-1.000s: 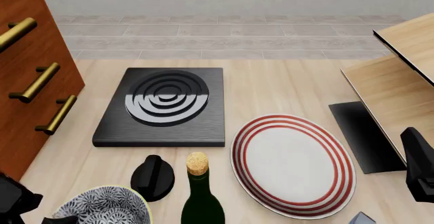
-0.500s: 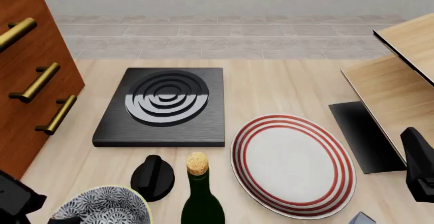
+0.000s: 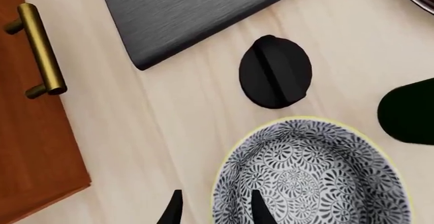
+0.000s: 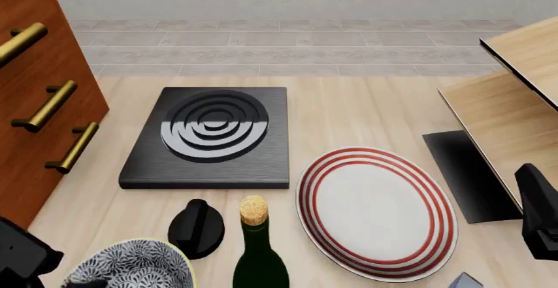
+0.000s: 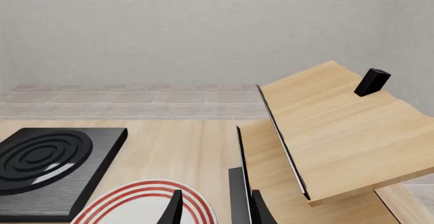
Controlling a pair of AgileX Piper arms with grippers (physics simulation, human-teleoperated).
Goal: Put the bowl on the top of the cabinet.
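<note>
Since the left arm has crept slightly further in at the front view's lower-left corner over the last second, we list first the round deep bowl with the black-and-white floral swirl and pale yellow rim [image 4: 131, 267]. It sits on the pale wooden table [image 4: 366, 112] at the near-left edge, unmoved and not yet lifted.

Left gripper [image 3: 214, 209] — fingers apart, straddling the bowl's rim, one tip inside the bowl and one outside. We cannot tell whether either tip touches the rim. We judge that a rim grasp is being lined up; the closing is still to come.

Tall reddish-brown wooden cabinet with brass bar handles [image 4: 39, 98] — standing at the table's left, just beyond the bowl. Its top lies out of frame, so the lift will have to go high.

Beside the bowl: a black round knob [image 4: 196, 228], a dark green corked bottle [image 4: 257, 252] close on the bowl's right, and a black square stove plate with concentric rings [image 4: 209, 134].

Further right: a flat white plate with red rings [image 4: 377, 209] and a pale light-wood shelf unit [image 4: 514, 98].

Right gripper [image 5: 214, 209] — fingers apart, holding nothing, idle over the plate's side.
</note>
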